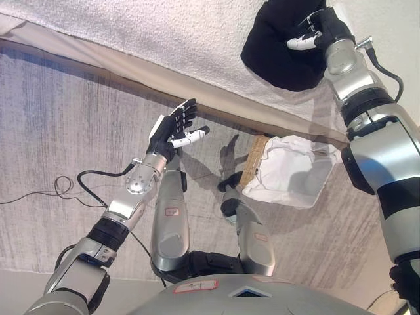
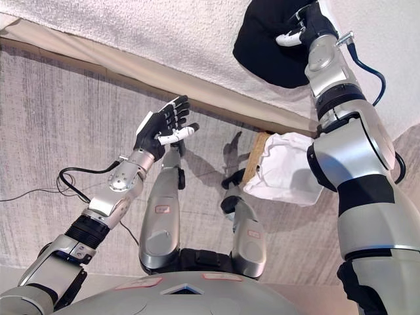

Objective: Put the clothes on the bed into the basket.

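A black garment (image 1: 279, 49) lies on the white bed (image 1: 131, 33) near its edge. My right hand (image 1: 319, 29) is on the garment with its fingers curled into the cloth. The basket (image 1: 289, 172) stands on the floor below the bed's edge; it has a woven rim and a white cloth liner. My left hand (image 1: 176, 128) is open in the air over the floor, left of the basket, holding nothing. The right eye view shows the garment (image 2: 269, 46), right hand (image 2: 303, 26) and left hand (image 2: 164, 128) too.
The bed's beige side panel (image 1: 131, 72) runs diagonally across the view. A grey carpet (image 1: 59, 131) covers the floor to the left of the basket.
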Controlling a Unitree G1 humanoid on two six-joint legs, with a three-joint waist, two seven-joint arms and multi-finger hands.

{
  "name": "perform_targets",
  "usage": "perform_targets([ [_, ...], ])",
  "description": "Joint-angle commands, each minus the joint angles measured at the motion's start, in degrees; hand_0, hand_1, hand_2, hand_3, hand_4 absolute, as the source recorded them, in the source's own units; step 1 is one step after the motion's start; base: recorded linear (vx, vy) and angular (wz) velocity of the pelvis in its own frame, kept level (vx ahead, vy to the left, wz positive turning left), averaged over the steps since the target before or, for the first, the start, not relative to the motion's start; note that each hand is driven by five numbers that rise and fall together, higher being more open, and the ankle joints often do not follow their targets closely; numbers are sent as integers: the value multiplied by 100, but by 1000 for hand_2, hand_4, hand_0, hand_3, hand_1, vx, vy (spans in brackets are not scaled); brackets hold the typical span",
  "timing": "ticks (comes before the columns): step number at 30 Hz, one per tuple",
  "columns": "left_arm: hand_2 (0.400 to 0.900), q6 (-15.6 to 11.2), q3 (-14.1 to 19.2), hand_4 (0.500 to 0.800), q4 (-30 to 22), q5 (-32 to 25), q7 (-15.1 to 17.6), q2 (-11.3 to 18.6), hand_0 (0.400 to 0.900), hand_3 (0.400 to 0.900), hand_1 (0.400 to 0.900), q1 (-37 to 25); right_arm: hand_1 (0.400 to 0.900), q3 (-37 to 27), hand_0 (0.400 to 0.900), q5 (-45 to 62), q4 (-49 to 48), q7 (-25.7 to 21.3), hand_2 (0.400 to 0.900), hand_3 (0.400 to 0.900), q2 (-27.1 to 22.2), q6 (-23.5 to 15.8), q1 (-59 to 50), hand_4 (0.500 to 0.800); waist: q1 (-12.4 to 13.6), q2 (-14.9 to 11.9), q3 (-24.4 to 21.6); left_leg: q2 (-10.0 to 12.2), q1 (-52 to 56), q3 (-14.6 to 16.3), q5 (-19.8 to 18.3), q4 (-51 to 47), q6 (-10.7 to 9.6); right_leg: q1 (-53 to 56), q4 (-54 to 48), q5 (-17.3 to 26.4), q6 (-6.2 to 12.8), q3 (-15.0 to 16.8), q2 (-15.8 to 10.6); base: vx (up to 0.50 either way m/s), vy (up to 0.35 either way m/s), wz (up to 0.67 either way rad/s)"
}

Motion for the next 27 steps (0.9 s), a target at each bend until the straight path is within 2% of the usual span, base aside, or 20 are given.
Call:
perform_targets([
  [1, 900, -280, -263, 800, -723, -129, -48, 16, 900, 900, 900, -126, 400, 196, 400, 151, 26, -255, 400, 400, -218, -90, -920, 500, 196, -56, 194, 169, 360, 146, -805, 331, -514, 244, 220, 101, 255, 155, 41, 0, 0, 0],
  [6, 900, -298, -254, 800, -681, -124, 41, -27, 900, 900, 900, -161, 400, 22, 400, 357, -121, -466, 400, 400, -301, -192, -879, 500, 165, -24, 194, 164, 387, 124, -844, 370, -497, 278, 259, 69, 255, 160, 20, 0, 0, 0],
  [11, 900, -464, -120, 800, -595, -96, 248, -123, 900, 900, 900, -249, 400, -468, 400, 775, -1004, -1063, 400, 400, -645, -622, -420, 500, 36, 39, 192, 167, 636, 201, -909, 410, -467, 420, 344, 50, 279, 218, -64, -15, 57, -12],
  [18, 900, -767, 88, 800, -574, 24, 232, -136, 900, 900, 900, -159, 400, -1796, 400, 1042, -3036, -1620, 400, 400, -1348, -1178, 1355, 500, -187, 158, -90, 134, 1110, 328, -898, 277, -435, 756, 342, 45, 350, 226, -255, -1, 44, -6],
  [20, 900, -795, 341, 800, -581, 157, 239, -129, 900, 900, 900, 19, 400, -2272, 400, 704, -4426, -1724, 400, 400, -1422, -1225, 2275, 500, -342, 149, -262, 136, 1320, 413, -890, 190, -437, 884, 332, 54, 383, 253, -316, 25, 49, -16],
  [22, 900, -801, 339, 800, -581, 171, 195, -126, 900, 900, 900, 107, 400, -2571, 400, 606, -4725, -1749, 400, 400, -1410, -1221, 2774, 500, -369, 119, -359, 114, 1403, 437, -876, 148, -416, 962, 304, 60, 389, 238, -350, 41, 23, -7],
  [23, 900, -833, 339, 800, -547, 190, 116, -159, 900, 900, 900, 217, 400, -2948, 400, 650, -4912, -1752, 400, 400, -1208, -1326, 3351, 500, -439, 119, -538, 90, 1590, 484, -874, 72, -396, 1118, 262, 75, 421, 221, -400, 55, 17, -5],
  [27, 900, -772, 543, 800, -585, 306, -12, -140, 900, 900, 900, 513, 400, -3528, 400, 390, -5728, -1648, 400, 400, -963, -1327, 4500, 500, -600, 68, -948, 15, 2000, 631, -825, -203, -362, 1372, 134, 184, 519, 283, -467, 52, 34, -16],
])
